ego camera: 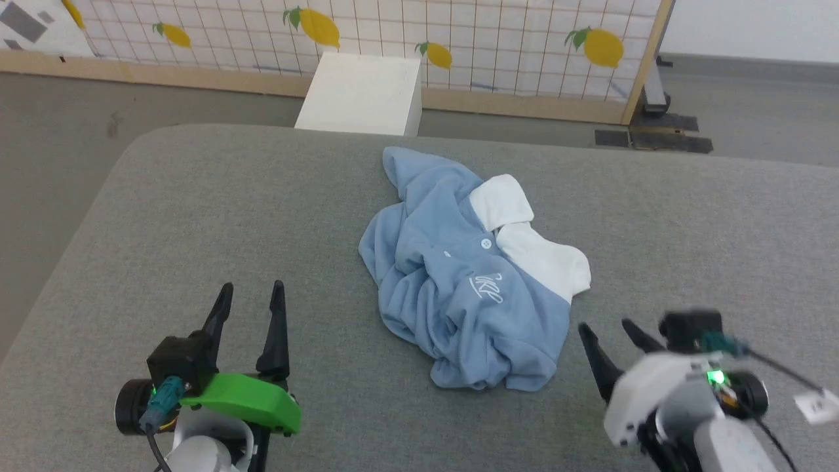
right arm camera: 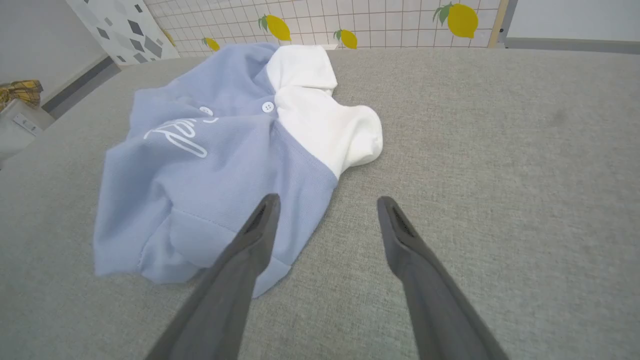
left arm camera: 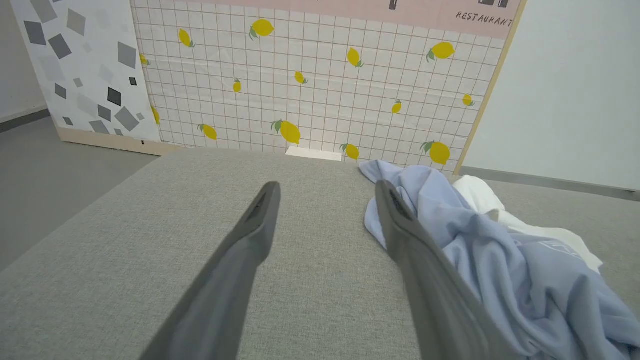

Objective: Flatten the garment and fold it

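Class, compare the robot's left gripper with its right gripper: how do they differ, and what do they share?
The left gripper has a green cover at its wrist; the right gripper has a white one. The left gripper stands farther from the shirt; the right gripper is close beside its near corner. Both are open and hold nothing.

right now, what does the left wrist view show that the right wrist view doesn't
Left wrist, not right: RESTAURANT lettering above the lemon wall. Right wrist, not left: the buttons and a yellow item beyond the table. Both: the crumpled shirt, wall and table, plus an open tool, the left tool or right tool.
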Motion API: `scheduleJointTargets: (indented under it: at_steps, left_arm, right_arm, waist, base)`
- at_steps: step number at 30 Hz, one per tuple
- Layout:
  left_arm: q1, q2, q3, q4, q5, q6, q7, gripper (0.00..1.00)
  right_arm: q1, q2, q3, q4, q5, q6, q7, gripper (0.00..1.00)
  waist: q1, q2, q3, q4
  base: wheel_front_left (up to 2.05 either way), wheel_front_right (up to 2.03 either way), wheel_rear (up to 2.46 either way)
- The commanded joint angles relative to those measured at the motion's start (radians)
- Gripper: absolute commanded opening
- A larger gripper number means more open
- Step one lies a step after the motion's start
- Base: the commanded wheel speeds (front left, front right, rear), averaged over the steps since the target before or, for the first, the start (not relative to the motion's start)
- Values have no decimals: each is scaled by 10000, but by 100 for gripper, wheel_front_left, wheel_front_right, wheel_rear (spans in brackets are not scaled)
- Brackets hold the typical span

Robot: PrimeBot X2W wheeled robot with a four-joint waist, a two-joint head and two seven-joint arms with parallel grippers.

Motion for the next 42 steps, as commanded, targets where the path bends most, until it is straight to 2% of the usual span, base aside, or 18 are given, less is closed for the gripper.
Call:
scheduleJointTargets:
  at_steps: [1, 5, 8, 11, 15, 16, 17, 18, 22, 26, 32, 36, 37, 38, 39, 42]
  left_arm:
    - [73, -96, -25, -144, 127, 40, -82, 100]
    - [-58, -291, 38, -359, 322, 14, -86, 100]
    - [-136, -496, 52, -413, 400, -60, -87, 100]
    - [-174, -726, 182, -349, 353, -84, -88, 100]
    - [-280, -872, 329, -359, 441, -258, -88, 100]
    - [-285, -891, 367, -362, 471, -282, -88, 100]
    - [-290, -909, 417, -360, 507, -308, -88, 100]
    - [-299, -923, 452, -354, 534, -325, -88, 100]
    - [-279, -1006, 528, -233, 568, -431, -89, 100]
    - [-227, -1032, 494, -42, 544, -568, -89, 100]
    - [-213, -1089, 408, 193, 419, -700, -71, 100]
    - [-219, -1068, 400, 335, 333, -731, -36, 100]
    - [-206, -1063, 399, 360, 320, -729, -36, 100]
    - [-182, -1052, 409, 384, 300, -721, -36, 100]
    - [-159, -1041, 422, 394, 284, -710, -37, 100]
    - [-135, -1005, 414, 399, 268, -675, 22, 100]
  right_arm:
    - [-569, -6, 88, -34, -237, -15, 654, 100]
    - [-1680, -6, 594, 416, -1117, -15, 3085, 100]
    - [-2209, -24, 918, 928, -1648, -15, 4422, 100]
    - [-2538, -88, 1240, 1493, -1914, -15, 5004, 100]
    - [-2649, -70, 1344, 2110, -1811, -15, 4973, 100]
    - [-2663, -64, 1359, 2190, -1755, -15, 4899, 71]
    - [-2678, -59, 1377, 2259, -1637, -15, 4783, 18]
    - [-2698, -61, 1399, 2277, -1557, -15, 4656, 0]
    - [-2786, -410, 858, 2073, -1002, -15, 4203, 0]
    - [-2906, -1330, -283, 1464, -600, -15, 4249, 0]
    - [-3013, -2965, -2585, 1287, -1463, -15, 4491, 0]
    - [-2871, -2998, -3505, 1689, -2018, -15, 4541, 0]
    - [-2829, -2912, -3608, 1758, -2080, -15, 4500, 11]
    - [-2807, -2759, -3772, 1774, -2085, -15, 4366, 49]
    - [-2800, -2643, -3902, 1728, -2117, -15, 4173, 100]
    - [-2812, -2111, -4438, 1250, -2039, -15, 3083, 100]
  waist:
    - [0, 0, 240, 88]
    - [0, 0, 589, 274]
    - [0, 0, 815, 451]
    - [0, 0, 1047, 587]
    - [0, 0, 1212, 676]
    - [0, 0, 1230, 674]
    - [0, 0, 1241, 664]
    - [0, 0, 1229, 653]
    - [0, 0, 1049, 595]
    - [0, 0, 881, 493]
    - [0, 0, 845, 465]
    - [0, 0, 855, 427]
    - [0, 0, 836, 415]
    - [0, 0, 805, 388]
    - [0, 0, 784, 357]
    - [0, 0, 687, 269]
  base:
    - [0, 0, 0]
    - [0, 0, 0]
    - [0, 0, 0]
    - [0, 0, 0]
    - [0, 0, 0]
    - [0, 0, 0]
    - [0, 0, 0]
    - [0, 0, 0]
    - [0, 0, 0]
    - [0, 0, 0]
    - [0, 0, 0]
    - [0, 0, 0]
    - [0, 0, 0]
    - [0, 0, 0]
    - [0, 0, 0]
    - [0, 0, 0]
